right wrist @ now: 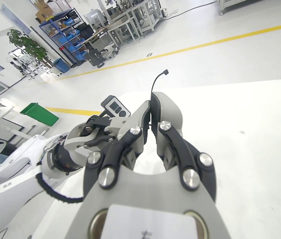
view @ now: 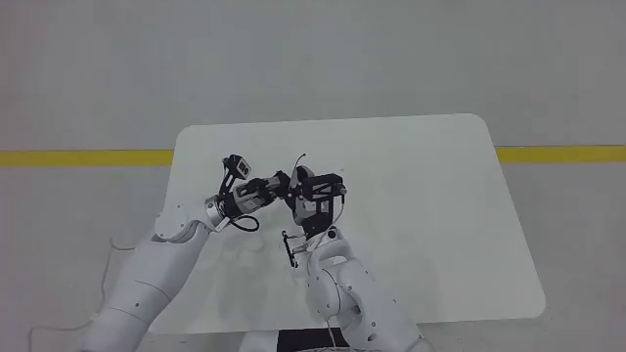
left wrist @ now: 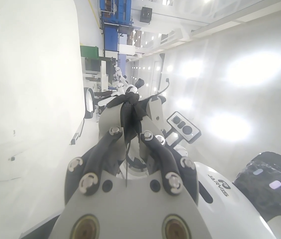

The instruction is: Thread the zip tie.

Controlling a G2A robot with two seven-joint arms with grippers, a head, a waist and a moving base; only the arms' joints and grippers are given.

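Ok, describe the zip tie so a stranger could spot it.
Over the white table, the left claw meets the right claw. The zip tie is the thin black strip pinched in the right one, its small square head curling free beyond.

obstacles: left gripper (view: 282, 183) and right gripper (view: 299, 177) meet tip to tip above the table's (view: 440, 205) left part, tie (view: 301, 160) sticking up there | blocked: no gap between them | free: room over the table's right half and far edge

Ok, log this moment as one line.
left gripper: shut on zip tie | right gripper: shut on zip tie | tips together above table
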